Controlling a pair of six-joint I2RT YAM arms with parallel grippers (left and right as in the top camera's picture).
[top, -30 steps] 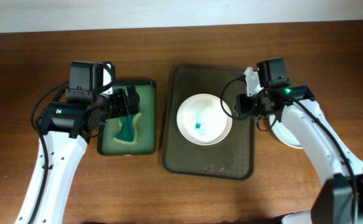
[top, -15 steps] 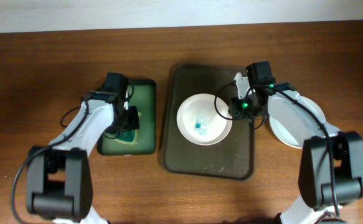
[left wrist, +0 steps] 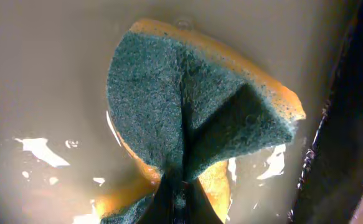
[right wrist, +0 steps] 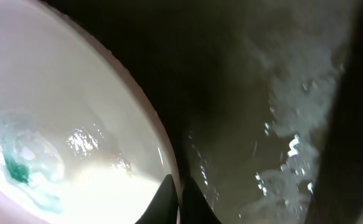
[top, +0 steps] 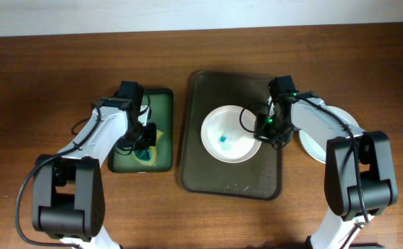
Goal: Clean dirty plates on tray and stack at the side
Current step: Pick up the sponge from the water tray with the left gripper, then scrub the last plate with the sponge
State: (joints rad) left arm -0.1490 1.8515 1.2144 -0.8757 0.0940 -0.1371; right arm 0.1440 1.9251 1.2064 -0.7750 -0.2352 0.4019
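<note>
A white plate (top: 229, 135) with a teal smear (top: 224, 140) in its middle lies on the dark brown tray (top: 229, 183). My right gripper (top: 262, 130) is shut on the plate's right rim; in the right wrist view the rim of the plate (right wrist: 75, 124) passes between the two fingertips of the gripper (right wrist: 180, 196). Another white plate (top: 316, 146) rests on the table right of the tray, partly under my right arm. My left gripper (top: 143, 137) is shut on the teal-and-yellow sponge (left wrist: 169, 106), which folds up between its jaws (left wrist: 181, 199).
The sponge sits in a small dark green tray (top: 161, 104) left of the brown tray, its floor wet and shiny (left wrist: 44, 74). Water films the brown tray's floor (right wrist: 274, 124) beside the plate. Bare wooden table (top: 35, 83) surrounds both trays.
My left gripper dropped onto the sponge and shut on it. My right gripper moved in and shut on the plate's right rim, and the plate shifted slightly to the right.
</note>
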